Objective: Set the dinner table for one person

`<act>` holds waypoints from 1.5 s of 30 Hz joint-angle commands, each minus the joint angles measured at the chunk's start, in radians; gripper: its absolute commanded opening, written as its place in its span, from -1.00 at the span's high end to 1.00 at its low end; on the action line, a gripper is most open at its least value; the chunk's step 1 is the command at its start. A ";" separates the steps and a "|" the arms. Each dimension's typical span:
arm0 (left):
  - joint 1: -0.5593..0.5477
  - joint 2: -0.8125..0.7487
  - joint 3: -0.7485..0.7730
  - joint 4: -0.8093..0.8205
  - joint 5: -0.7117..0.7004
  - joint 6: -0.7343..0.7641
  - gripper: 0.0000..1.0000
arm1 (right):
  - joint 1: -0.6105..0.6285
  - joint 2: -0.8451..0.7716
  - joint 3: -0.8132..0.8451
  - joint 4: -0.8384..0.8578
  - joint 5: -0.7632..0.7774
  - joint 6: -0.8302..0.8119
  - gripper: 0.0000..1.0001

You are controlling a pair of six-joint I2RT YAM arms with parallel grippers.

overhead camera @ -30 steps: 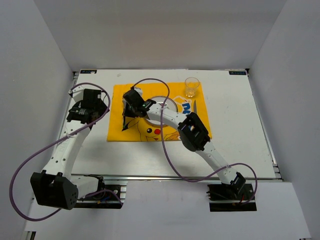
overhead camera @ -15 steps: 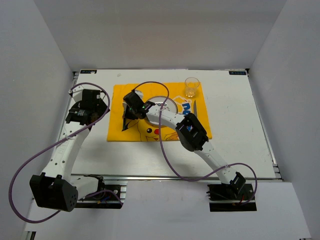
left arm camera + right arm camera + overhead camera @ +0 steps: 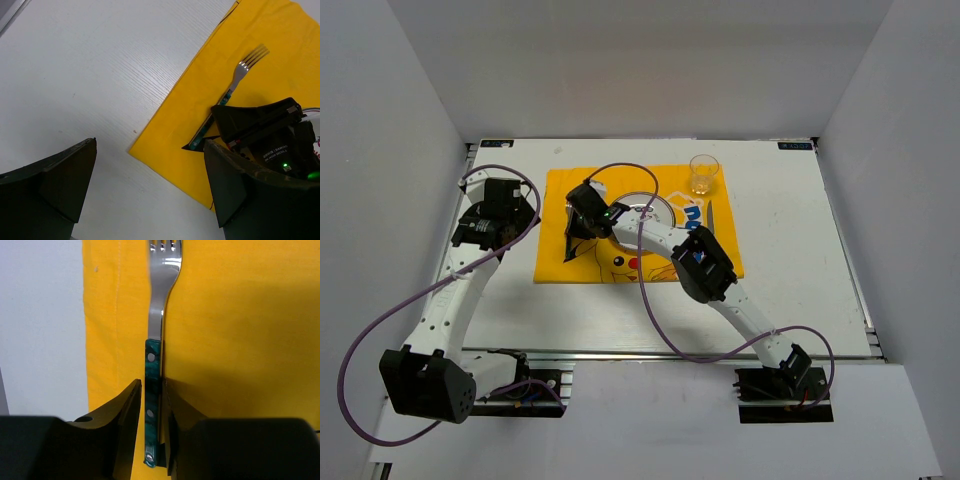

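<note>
My right gripper was releasing the fork at its green handle; it lay on the cloth, tines toward 12 o'clock. My left gripper hung wide open, empty, over the table at the cloth's 9 o'clock.

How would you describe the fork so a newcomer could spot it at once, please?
On the table, find the yellow cloth. The fork lies near its left edge, handle between the right end effector's fingers. Silver tines and a green riveted handle distinguish it from the plate and glass.

One fork, one glass, one plate, one yellow cloth.
</note>
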State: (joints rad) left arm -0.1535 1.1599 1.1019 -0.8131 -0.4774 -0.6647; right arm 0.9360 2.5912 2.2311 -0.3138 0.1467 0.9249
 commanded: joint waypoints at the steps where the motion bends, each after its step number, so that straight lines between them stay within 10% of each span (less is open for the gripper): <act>1: 0.003 -0.029 -0.007 0.015 0.013 0.013 -0.96 | -0.003 -0.025 0.039 -0.018 0.019 -0.029 0.38; 10: 0.003 -0.023 -0.008 0.017 0.014 0.016 -0.96 | -0.002 -0.091 0.035 -0.014 0.030 -0.035 -0.21; 14: 0.003 -0.034 -0.004 0.008 -0.021 0.010 -0.96 | 0.000 -0.178 0.007 -0.010 0.039 -0.047 -0.78; 20: 0.003 -0.031 0.071 -0.055 -0.081 0.005 -0.96 | -0.008 -0.559 -0.178 -0.070 0.123 -0.213 -0.78; 29: 0.003 -0.068 0.409 -0.245 -0.092 0.043 -0.96 | -0.025 -1.400 -0.824 -0.426 0.690 -0.445 -0.79; 36: -0.020 -0.163 0.532 -0.400 -0.038 0.169 -0.96 | -0.026 -1.740 -0.766 -0.872 0.737 -0.365 -0.79; 45: -0.020 -0.363 0.328 -0.462 0.082 0.217 -0.96 | -0.032 -1.931 -0.742 -0.924 0.602 -0.469 -0.78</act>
State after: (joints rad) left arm -0.1677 0.8196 1.5166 -1.2114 -0.4488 -0.4709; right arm 0.9081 0.7052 1.4673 -1.1984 0.7673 0.4950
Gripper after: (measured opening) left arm 0.979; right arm 0.892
